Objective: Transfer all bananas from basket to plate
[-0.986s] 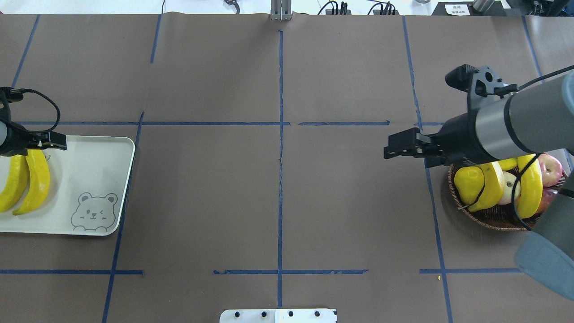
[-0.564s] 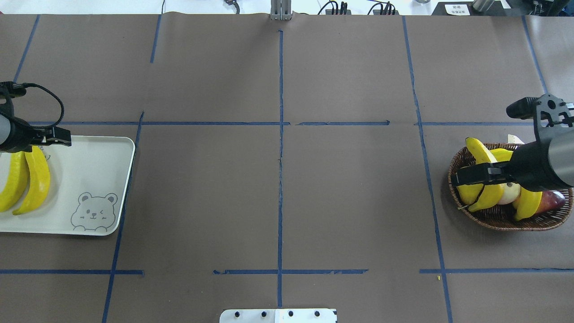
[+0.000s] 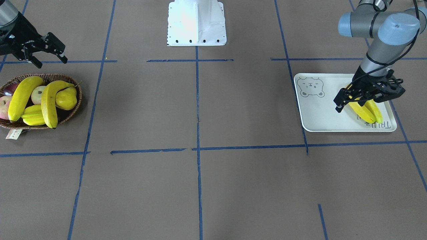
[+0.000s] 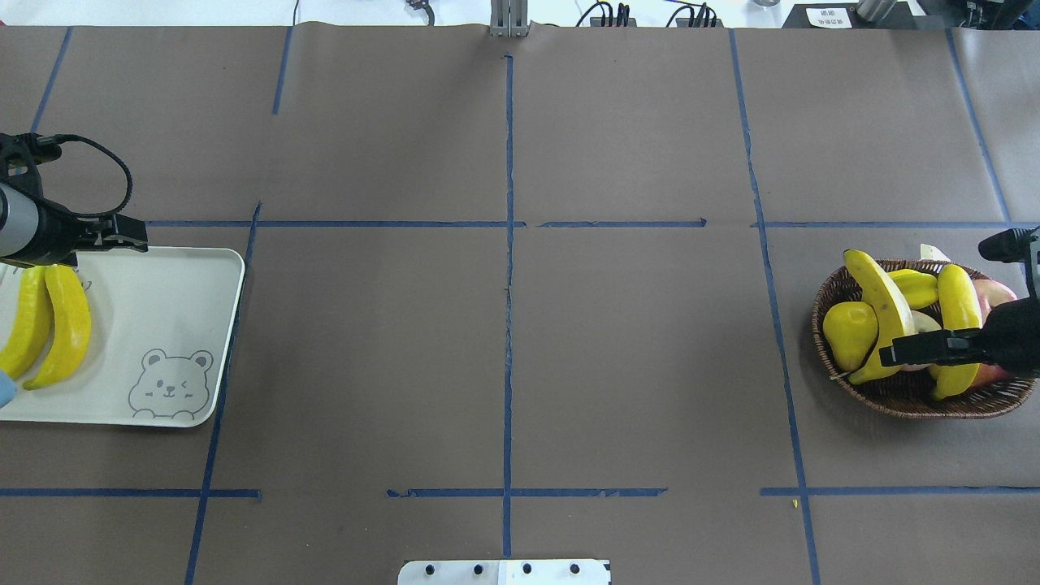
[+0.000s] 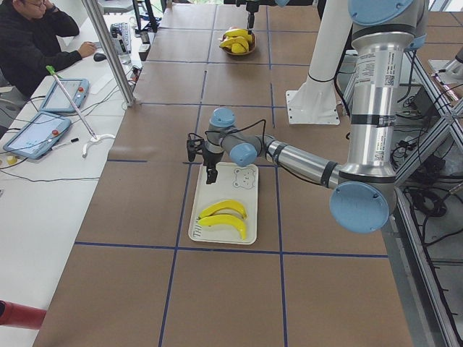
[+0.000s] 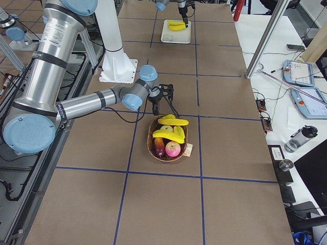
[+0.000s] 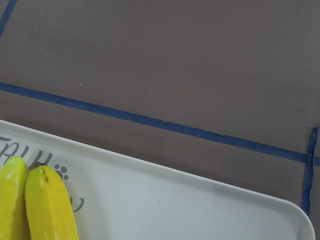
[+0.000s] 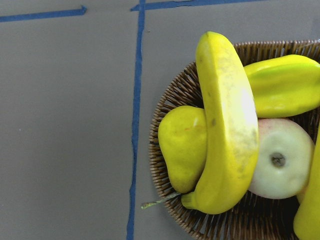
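On the brown worktop (image 4: pixel 504 366), the plate (image 4: pixel 162 309) lies far to the robot's left, with its bear-face print (image 4: pixel 171 384) at the near end. Beyond the print, two bananas (image 4: pixel 69 325) rest side by side on the plate, touching along their length. The left pincer (image 3: pixel 343 103) hangs just above their far tips at the plate's lettered end, its fingers spread and holding nothing. Far to the robot's right, at much the same depth, sits the basket (image 4: pixel 902 402). The right pincer (image 3: pixel 50 61) hovers by it, raised clear of the fruit, wide open and empty. Two more bananas (image 4: pixel 881 309) lie in the basket. One curls around a yellow pear (image 4: pixel 849 333) with its far tip over the rim, and the other (image 4: pixel 959 325) lies further right. A starfruit (image 4: pixel 914 286), a pale apple (image 8: pixel 282 157) and a red apple (image 4: pixel 995 296) are packed between and beside them. A paper tag (image 4: pixel 930 250) pokes out past the far rim.
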Controlling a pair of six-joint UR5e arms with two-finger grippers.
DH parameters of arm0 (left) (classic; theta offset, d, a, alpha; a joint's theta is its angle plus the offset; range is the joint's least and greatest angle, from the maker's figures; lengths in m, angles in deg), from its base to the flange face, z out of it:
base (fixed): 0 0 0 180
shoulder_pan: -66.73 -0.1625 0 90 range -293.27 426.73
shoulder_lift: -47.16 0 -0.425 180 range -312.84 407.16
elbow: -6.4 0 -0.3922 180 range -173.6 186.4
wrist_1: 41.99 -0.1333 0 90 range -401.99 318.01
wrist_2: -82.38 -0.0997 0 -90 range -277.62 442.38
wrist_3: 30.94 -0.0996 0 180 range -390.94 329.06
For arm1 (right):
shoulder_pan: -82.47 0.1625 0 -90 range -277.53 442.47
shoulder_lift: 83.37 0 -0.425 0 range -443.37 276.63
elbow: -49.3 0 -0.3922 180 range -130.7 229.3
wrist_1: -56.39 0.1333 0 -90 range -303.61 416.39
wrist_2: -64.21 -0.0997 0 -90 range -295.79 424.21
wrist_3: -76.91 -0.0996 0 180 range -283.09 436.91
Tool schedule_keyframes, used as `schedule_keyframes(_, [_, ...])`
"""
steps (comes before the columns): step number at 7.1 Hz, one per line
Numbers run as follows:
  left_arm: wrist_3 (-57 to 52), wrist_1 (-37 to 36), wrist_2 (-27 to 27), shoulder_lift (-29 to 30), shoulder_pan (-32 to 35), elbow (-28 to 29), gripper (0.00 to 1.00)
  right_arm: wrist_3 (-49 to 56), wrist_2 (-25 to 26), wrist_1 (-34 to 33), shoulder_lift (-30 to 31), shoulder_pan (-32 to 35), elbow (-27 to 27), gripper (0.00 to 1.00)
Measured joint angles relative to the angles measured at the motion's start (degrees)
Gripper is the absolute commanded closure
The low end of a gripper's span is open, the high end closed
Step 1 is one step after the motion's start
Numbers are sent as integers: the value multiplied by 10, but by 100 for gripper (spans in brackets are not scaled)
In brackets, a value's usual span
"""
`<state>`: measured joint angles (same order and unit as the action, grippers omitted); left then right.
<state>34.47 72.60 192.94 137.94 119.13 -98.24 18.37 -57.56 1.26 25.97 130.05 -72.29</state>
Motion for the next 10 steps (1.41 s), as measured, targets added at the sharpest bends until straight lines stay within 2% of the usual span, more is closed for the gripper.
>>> schedule_keyframes(5, [2,-1,0,3,0,-6,0,-29,-13,5,-37,9,75,1])
schedule_keyframes(9, [2,-1,0,3,0,-7,0,-29,-12,1,-66,11,106,5])
schedule_keyframes(10, [2,-1,0,3,0,-7,0,-30,-12,1,-72,12,112,11])
